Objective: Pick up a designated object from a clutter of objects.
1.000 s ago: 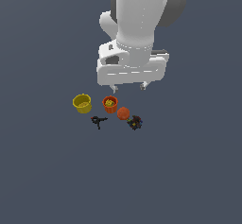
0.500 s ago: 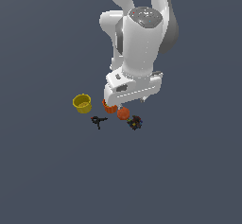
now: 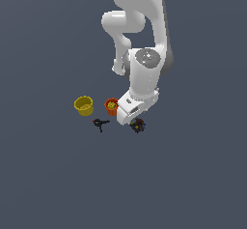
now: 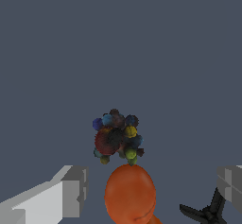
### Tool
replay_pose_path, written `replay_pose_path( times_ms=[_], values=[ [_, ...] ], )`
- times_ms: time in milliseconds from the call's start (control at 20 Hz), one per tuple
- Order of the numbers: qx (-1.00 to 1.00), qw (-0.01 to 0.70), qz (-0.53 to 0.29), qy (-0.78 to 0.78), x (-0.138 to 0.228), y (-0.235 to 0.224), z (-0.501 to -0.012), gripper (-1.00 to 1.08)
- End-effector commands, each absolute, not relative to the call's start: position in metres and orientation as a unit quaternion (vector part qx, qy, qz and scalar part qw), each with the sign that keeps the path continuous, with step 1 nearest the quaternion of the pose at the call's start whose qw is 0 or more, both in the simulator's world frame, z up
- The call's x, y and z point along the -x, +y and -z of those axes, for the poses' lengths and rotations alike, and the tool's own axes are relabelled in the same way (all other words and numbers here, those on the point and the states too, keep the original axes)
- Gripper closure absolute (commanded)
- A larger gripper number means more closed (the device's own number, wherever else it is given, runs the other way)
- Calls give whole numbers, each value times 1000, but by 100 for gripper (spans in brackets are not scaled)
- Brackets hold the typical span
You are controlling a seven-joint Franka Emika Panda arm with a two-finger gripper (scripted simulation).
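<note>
The designated object, a dark lumpy thing (image 4: 116, 135) with blue, red and yellow specks, lies on the grey floor and touches the smooth orange ball (image 4: 130, 193). In the exterior view the lump (image 3: 138, 125) shows just to the right of my lowered hand. My gripper (image 4: 152, 186) is open, its grey fingers (image 4: 68, 192) wide apart on either side of the orange ball; the lump lies just past the fingertips. The exterior view shows the gripper (image 3: 128, 119) low over the clutter, hiding the orange ball.
A yellow cup (image 3: 84, 105) and an orange cup (image 3: 111, 106) stand to the exterior view's left of the hand. A thin black branched piece (image 3: 100, 123) lies below them; the same black piece (image 4: 208, 211) sits close to one finger.
The arm has come down and shifted toward the exterior view's right. The hand now sits low among the objects and covers the orange ball. The objects have not moved.
</note>
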State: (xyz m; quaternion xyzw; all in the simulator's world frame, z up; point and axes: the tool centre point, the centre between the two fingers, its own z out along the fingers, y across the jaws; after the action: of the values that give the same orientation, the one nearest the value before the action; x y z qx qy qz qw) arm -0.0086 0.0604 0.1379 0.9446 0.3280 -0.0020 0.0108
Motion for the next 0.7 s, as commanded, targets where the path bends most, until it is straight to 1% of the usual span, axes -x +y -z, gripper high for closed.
replay_pose_path(
  times_ms=[0, 350, 650],
  values=[
    [-935, 8, 1, 355, 14, 65, -120, -92],
    [-917, 2, 0, 400, 26, 73, -91, -92],
    [-914, 0, 1, 407, 29, 74, -86, -92]
  ],
)
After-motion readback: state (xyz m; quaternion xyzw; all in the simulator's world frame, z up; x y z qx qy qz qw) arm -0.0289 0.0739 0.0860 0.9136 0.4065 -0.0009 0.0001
